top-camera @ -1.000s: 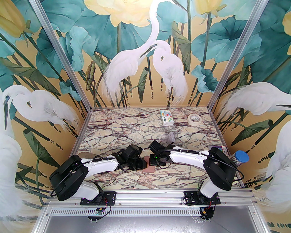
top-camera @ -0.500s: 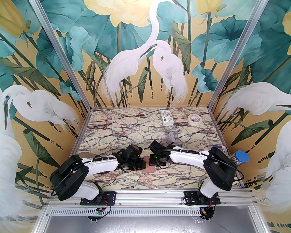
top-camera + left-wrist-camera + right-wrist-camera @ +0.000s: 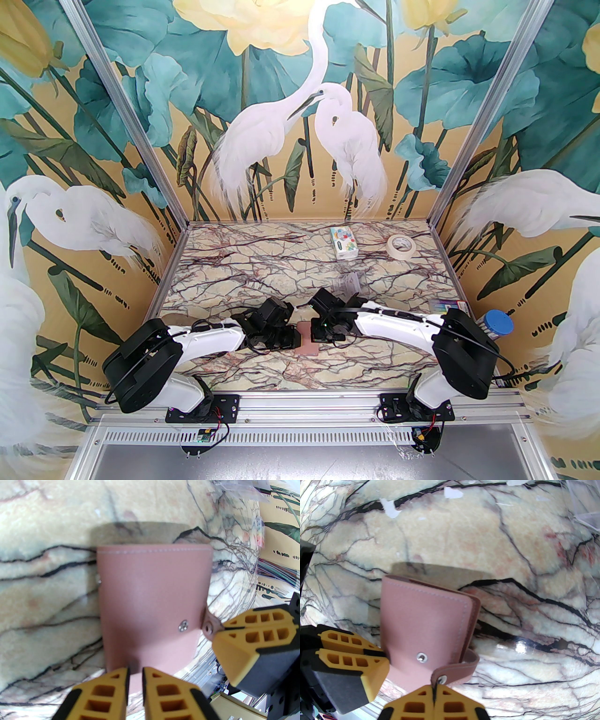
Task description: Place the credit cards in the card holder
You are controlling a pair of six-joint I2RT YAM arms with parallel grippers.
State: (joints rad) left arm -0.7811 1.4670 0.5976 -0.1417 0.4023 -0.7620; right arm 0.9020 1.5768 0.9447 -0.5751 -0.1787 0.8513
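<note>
The dusty-pink card holder (image 3: pixel 307 345) lies on the marble table between my two grippers, folded, with its snap undone. In the left wrist view my left gripper (image 3: pixel 135 675) is shut on the near edge of the card holder (image 3: pixel 150 592). My right gripper (image 3: pixel 434 692) is shut on the tip of the strap (image 3: pixel 459 669), pulled clear of the snap stud (image 3: pixel 421 657) on the card holder (image 3: pixel 421 620). From above, the left gripper (image 3: pixel 295 338) and right gripper (image 3: pixel 316 335) flank the holder. The credit cards are hidden.
A clear plastic stand (image 3: pixel 348 282) sits just behind the right wrist. A tissue pack (image 3: pixel 343 243) and a tape roll (image 3: pixel 401 245) lie at the back. A blue-capped container (image 3: pixel 498 324) and a colourful flat item (image 3: pixel 443 305) are at the right edge.
The right arm's elbow has swung right and toward the near edge, and its gripper has drawn slightly right with the strap. The left fingers have closed a little more on the holder.
</note>
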